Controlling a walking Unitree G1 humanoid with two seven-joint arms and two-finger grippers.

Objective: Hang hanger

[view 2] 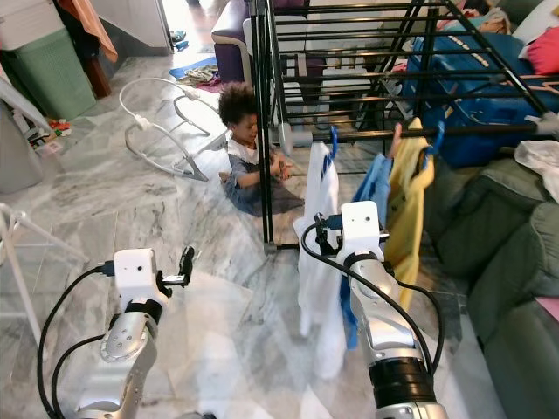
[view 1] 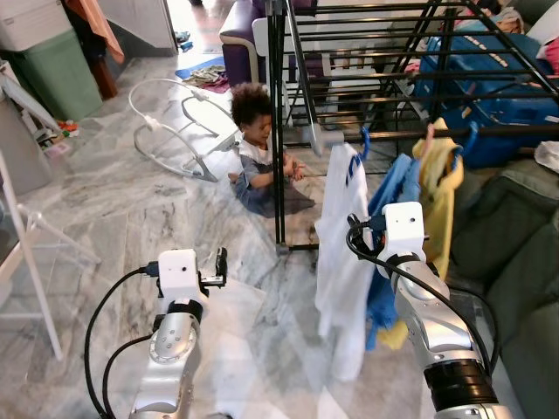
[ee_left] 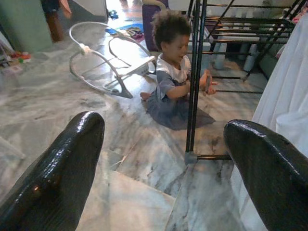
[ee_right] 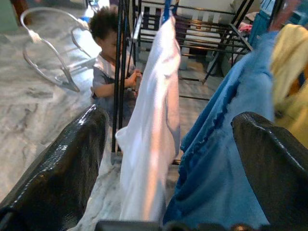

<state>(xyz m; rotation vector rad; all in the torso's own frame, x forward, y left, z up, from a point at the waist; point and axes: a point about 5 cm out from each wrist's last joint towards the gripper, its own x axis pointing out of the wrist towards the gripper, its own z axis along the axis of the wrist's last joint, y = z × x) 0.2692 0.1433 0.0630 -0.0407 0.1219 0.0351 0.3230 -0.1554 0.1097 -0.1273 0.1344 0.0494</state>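
A black drying rack (view 1: 288,122) stands ahead, and three garments hang from its low front bar (view 1: 498,131). A white shirt (view 1: 341,253) hangs on a blue hanger (view 1: 364,140), with a blue garment (view 1: 395,188) and a yellow garment (view 1: 444,196) beside it. My right gripper (ee_right: 171,127) is open and raised just in front of the white shirt (ee_right: 151,120) and blue garment (ee_right: 216,159), holding nothing. My left gripper (ee_left: 163,125) is open and empty, held high over the marble floor to the left of the rack.
A small child (view 1: 258,148) sits on the floor against the rack's front leg. A white bouncer frame (view 1: 175,122) lies behind the child. A grey sofa (view 1: 524,253) lines the right side, a blue bag (view 1: 489,78) lies behind the rack, and a green bin (view 1: 61,74) stands far left.
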